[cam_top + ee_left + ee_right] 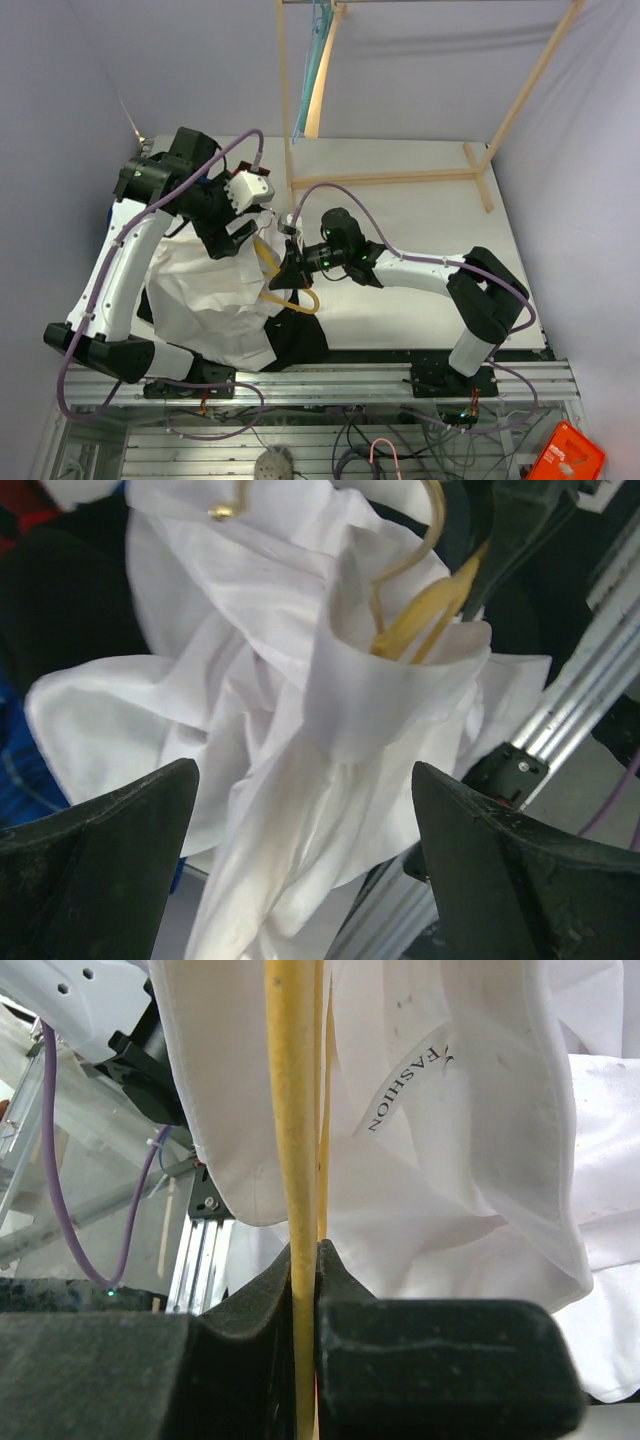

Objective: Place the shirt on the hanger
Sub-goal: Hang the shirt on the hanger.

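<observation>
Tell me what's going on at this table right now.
The right gripper is shut on the yellow hanger, which reaches into the collar of the white shirt. The left gripper hangs open just above the shirt, holding nothing. Most of the shirt lies crumpled on the table, partly over a black garment, so it is not yet properly hung.
</observation>
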Robot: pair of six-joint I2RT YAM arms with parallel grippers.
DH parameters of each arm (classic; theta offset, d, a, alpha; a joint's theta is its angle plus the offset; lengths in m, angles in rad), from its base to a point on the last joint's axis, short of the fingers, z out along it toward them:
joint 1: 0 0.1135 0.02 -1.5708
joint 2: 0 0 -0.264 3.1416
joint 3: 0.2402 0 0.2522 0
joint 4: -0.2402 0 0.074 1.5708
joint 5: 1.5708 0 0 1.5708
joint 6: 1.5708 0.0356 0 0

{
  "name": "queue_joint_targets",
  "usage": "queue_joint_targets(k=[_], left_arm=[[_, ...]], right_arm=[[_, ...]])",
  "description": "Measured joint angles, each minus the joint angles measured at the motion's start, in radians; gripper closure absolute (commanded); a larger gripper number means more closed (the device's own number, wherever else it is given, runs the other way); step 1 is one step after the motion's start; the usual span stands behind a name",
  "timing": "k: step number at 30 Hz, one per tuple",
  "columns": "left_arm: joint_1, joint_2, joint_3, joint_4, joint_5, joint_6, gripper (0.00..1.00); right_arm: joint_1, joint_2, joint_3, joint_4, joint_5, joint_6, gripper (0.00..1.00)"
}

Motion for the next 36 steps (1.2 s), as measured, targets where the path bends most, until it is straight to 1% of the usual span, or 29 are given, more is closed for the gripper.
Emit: queue_joint_targets(k=[3,5,7,8,9,10,11,12,13,20,21,22,23,27,28,29,30,31,33,36], left_arm=[[-0.026,0.006,-0.065,0.000,0.006,-0.002,0.01],[-0.067,0.009,-0.114,0.001,0.007,-0.005,0.01],[-0.099,0.015,-0.147,-0.001,0.010,-0.008,0.11],[-0.113,0.019,-0.162,0.000,0.013,-0.010,0.18],[-0.125,0.022,-0.174,-0.001,0.014,-0.011,0.29],[-0.130,0.024,-0.183,-0.001,0.016,-0.011,0.43],[-0.136,0.026,-0.190,-0.001,0.018,-0.011,0.60],[-0.139,0.027,-0.193,-0.001,0.020,-0.017,0.83],[-0.139,0.028,-0.194,0.002,0.018,-0.014,0.92],[-0.160,0.019,-0.198,-0.031,0.051,-0.018,0.93],[-0.166,0.016,-0.198,-0.033,0.050,-0.021,0.93],[-0.175,0.011,-0.198,-0.034,0.049,-0.026,0.93],[-0.184,0.006,-0.197,-0.034,0.047,-0.031,0.93],[-0.221,-0.009,-0.152,-0.042,0.054,-0.055,0.93],[-0.226,-0.014,-0.126,-0.043,0.050,-0.058,0.93],[-0.229,-0.018,-0.106,-0.042,0.049,-0.059,0.93],[-0.229,-0.026,-0.082,-0.039,0.047,-0.061,0.93],[-0.229,-0.033,-0.056,-0.035,0.042,-0.061,0.93],[-0.229,-0.051,-0.012,-0.032,0.031,-0.061,0.93],[-0.230,-0.078,0.064,-0.031,0.023,-0.058,0.93]], right_arm=[[0.000,0.000,0.000,-0.001,0.000,-0.001,1.00],[0.000,0.000,0.000,-0.001,0.000,-0.003,1.00],[0.000,0.000,0.000,-0.001,0.002,-0.005,1.00],[0.000,0.000,0.000,-0.001,0.003,-0.005,1.00],[0.000,0.000,0.000,-0.001,0.003,-0.007,1.00],[0.000,0.000,0.000,-0.001,0.004,-0.007,1.00],[0.000,0.000,0.000,-0.002,0.003,-0.008,1.00],[0.000,0.000,0.000,-0.002,0.002,-0.010,1.00],[0.000,0.000,0.000,-0.003,-0.003,-0.014,1.00],[-0.001,0.001,-0.004,-0.012,-0.017,-0.056,1.00],[0.000,0.001,-0.004,-0.013,-0.021,-0.057,0.93],[0.000,0.001,-0.004,-0.015,-0.027,-0.058,0.79],[0.000,0.001,-0.003,-0.018,-0.033,-0.060,0.68],[0.000,-0.025,0.011,-0.070,0.032,-0.051,0.35],[-0.004,-0.061,-0.007,-0.079,0.064,-0.052,0.24],[-0.010,-0.111,-0.033,-0.088,0.089,-0.049,0.20],[-0.021,-0.177,-0.067,-0.094,0.112,-0.045,0.04],[-0.037,-0.252,-0.102,-0.101,0.132,-0.040,0.01],[-0.077,-0.381,-0.146,-0.115,0.167,-0.033,0.00],[-0.147,-0.605,-0.214,-0.142,0.285,-0.013,0.00]])
